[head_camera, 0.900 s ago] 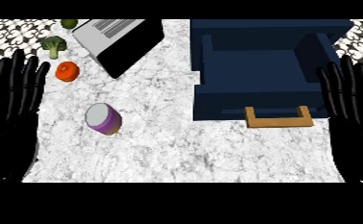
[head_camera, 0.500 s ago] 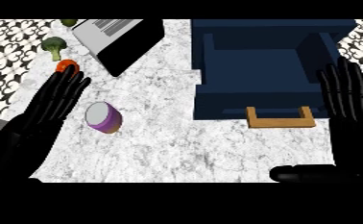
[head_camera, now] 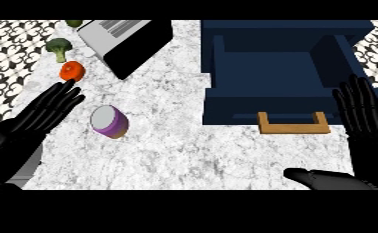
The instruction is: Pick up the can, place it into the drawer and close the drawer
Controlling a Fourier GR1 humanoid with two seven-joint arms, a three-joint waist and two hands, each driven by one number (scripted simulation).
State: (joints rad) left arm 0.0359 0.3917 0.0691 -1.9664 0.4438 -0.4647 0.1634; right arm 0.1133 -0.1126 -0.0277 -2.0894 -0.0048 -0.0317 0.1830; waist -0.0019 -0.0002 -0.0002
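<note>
Still at the very start: the can lies on the bench, and the drawer stands open.
The purple can rests tilted on the marble top, well apart from the dark blue drawer, so lifting, placing and closing all remain to be done. The left hand is just beside the can without touching it, its fingers straight and released. The right hand is by the drawer's right side, its fingers also released. Compared with about a second ago, the left hand has swung in from the left edge and now leans towards the can. Can and drawer are unmoved.
</note>
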